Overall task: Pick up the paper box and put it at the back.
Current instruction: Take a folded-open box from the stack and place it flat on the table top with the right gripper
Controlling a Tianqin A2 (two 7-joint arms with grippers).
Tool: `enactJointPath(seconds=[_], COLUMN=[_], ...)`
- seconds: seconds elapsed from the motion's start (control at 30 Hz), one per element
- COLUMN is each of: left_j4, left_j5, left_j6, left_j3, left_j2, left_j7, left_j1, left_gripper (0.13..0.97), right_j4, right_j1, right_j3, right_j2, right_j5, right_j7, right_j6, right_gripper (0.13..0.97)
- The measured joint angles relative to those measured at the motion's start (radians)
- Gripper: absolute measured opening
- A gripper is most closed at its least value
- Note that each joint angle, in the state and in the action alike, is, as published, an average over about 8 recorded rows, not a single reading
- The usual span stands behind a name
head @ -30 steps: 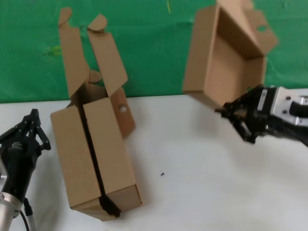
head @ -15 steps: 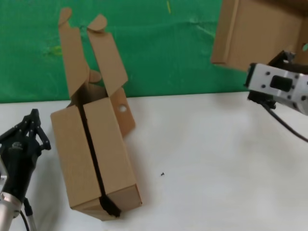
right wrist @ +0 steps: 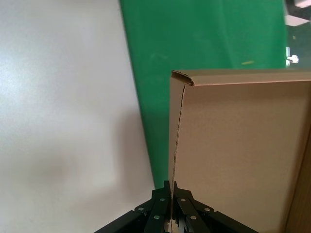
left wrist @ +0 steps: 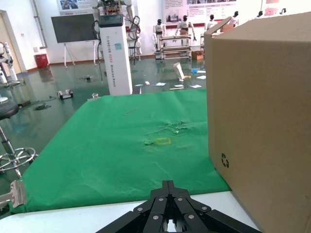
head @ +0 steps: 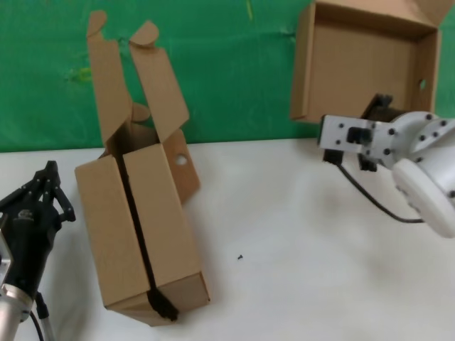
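- Head view: paper box held aloft over the tabletop's far right edge, against the green cloth; open cavity faces the camera, long axis roughly level, running left–right. Right pincer is hidden behind its wrist at the box's lower wall. Left pincer idles near the left edge, beside the paired boxes.
- Left wrist view: left pincer pressed together, holding nothing.
- Right wrist view: right pincer pinches a thin wall of the paper box.
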Motion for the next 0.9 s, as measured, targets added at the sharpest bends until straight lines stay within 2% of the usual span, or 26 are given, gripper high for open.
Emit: enactJointPath(seconds=[0.37,0.9], left_j4=[0.0,0.0], left_j5=[0.0,0.0], left_j6=[0.0,0.0], left_j3=[0.0,0.0], left_j2=[0.0,0.0], left_j7=[0.0,0.0], left_j1=[0.0,0.0], left_gripper=[0.143,0.143], right_j4=[-0.163,-0.364], right_j1=[-0.018,0.001], right_j3=[-0.009,0.035], right_j2=[-0.113,-0.229], right_j5=[-0.119,-0.241], right_j7=[-0.114,-0.201], right_j6=[0.069,0.222], right_gripper=[0.148,0.148])
